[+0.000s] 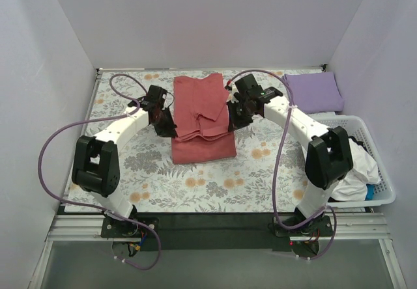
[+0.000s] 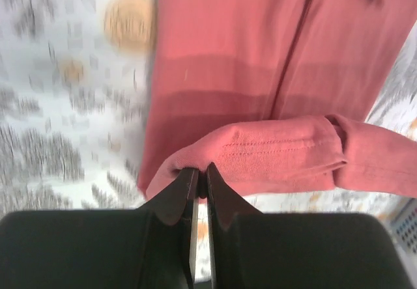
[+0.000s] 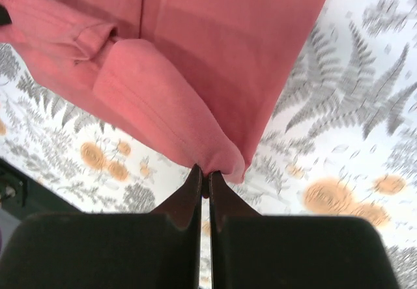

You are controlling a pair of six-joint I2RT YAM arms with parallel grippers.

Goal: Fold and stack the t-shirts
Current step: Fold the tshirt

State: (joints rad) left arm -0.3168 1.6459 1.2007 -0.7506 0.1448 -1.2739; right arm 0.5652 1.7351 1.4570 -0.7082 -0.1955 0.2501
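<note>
A salmon-red t-shirt (image 1: 202,116) lies partly folded in the middle of the floral table cloth. My left gripper (image 1: 171,130) is shut on its left folded edge (image 2: 254,155) and holds that edge lifted. My right gripper (image 1: 230,123) is shut on its right folded edge (image 3: 176,116), also lifted. The lifted part hangs between the two grippers above the lower layers of the shirt. A lavender-purple t-shirt (image 1: 314,91) lies folded flat at the back right, away from both grippers.
A white slatted basket (image 1: 383,172) holding white cloth stands at the right edge, beside the right arm. White walls close in the left, back and right. The floral cloth (image 1: 156,165) covers the table; a dark strip runs along the near edge.
</note>
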